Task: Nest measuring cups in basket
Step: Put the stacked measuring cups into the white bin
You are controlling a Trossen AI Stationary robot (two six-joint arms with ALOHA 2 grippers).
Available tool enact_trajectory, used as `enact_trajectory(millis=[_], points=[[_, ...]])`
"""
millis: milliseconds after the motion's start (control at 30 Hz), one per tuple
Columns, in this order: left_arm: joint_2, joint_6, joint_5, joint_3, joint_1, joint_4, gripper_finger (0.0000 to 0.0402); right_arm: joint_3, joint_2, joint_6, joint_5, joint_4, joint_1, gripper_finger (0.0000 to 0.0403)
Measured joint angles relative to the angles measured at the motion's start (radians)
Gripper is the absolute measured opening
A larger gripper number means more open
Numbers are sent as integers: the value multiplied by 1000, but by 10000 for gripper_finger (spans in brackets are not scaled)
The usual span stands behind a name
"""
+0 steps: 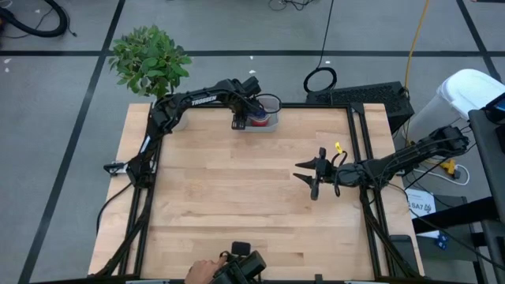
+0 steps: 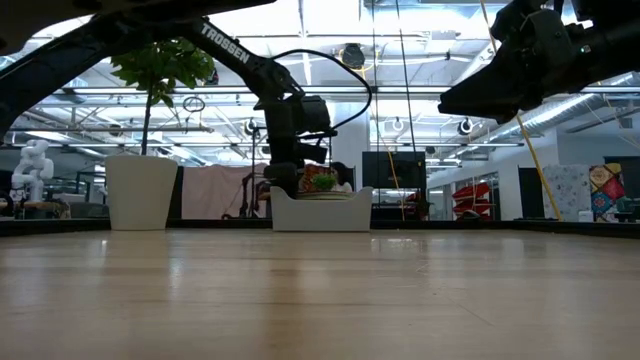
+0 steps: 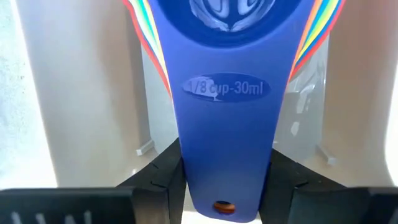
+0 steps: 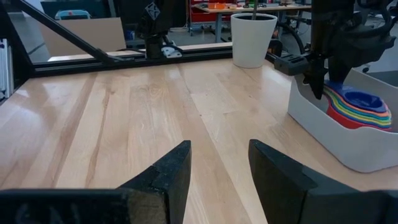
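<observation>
The pale grey basket (image 1: 271, 123) stands at the table's far edge, also in the low view (image 2: 320, 212) and the right wrist view (image 4: 336, 134). Inside it lies a nested stack of measuring cups (image 4: 359, 111) with red, yellow, orange and green rims, topped by a blue cup (image 3: 227, 37) marked 1/8 cup-30ml. My left gripper (image 1: 239, 120) is over the basket's left end, shut on that blue cup. My right gripper (image 1: 302, 171) hovers open above the table's right half, clear of everything. My left gripper holds the blue cup by its flat handle (image 3: 227, 143), near the free end, pinched between the two fingers (image 3: 158, 186). The fingers (image 4: 318, 81) come from above, pointing down into the basket. The cup's bowl sits on top of the nested stack.
A white plant pot (image 4: 252, 38) with a green plant (image 1: 148, 57) stands at the table's far left corner, left of the basket. Bare wooden table (image 1: 237, 205) spreads between the basket and the near edge. A person's hand (image 1: 203, 272) shows at the near edge.
</observation>
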Motion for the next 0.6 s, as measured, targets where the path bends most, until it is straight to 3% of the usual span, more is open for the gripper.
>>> enact_trajectory(millis=[133, 400, 600], points=[[0, -4, 0, 0, 0, 0, 143, 0, 0, 0, 0, 0, 0, 155], [0, -12, -28, 0, -2, 0, 233, 0, 0, 0, 0, 0, 0, 155], [0, -14, -35, 0, -13, 0, 246, 0, 0, 0, 0, 0, 1, 155]])
